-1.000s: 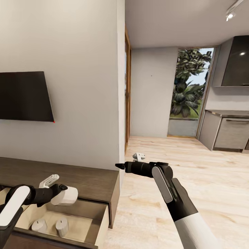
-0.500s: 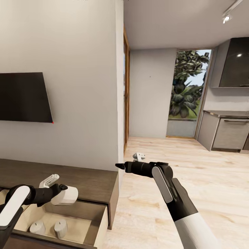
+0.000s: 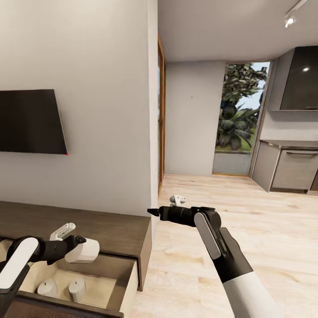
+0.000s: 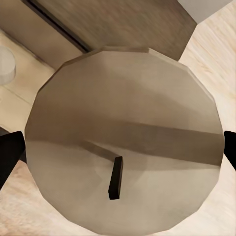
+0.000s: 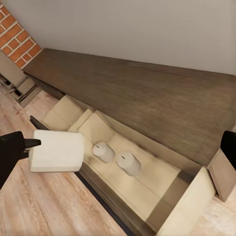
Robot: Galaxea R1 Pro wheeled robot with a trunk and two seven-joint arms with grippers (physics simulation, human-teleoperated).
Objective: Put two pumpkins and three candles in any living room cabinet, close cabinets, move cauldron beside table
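Pale wood flooring and a grey wall with a black television [image 3: 28, 121] frame the scene. At lower left of the head view, the long dark brown wooden cabinet [image 3: 110, 229] has its pale-lined drawer pulled out, with two cream-white cylindrical candles [image 3: 62, 288] lying inside. A third candle [image 3: 84, 250] is clenched in the left gripper [image 3: 75, 247] above the drawer. It should be lowered well inside the drawer walls before release. The right gripper [image 3: 164, 207] is seen spread and empty, over open floor at centre.
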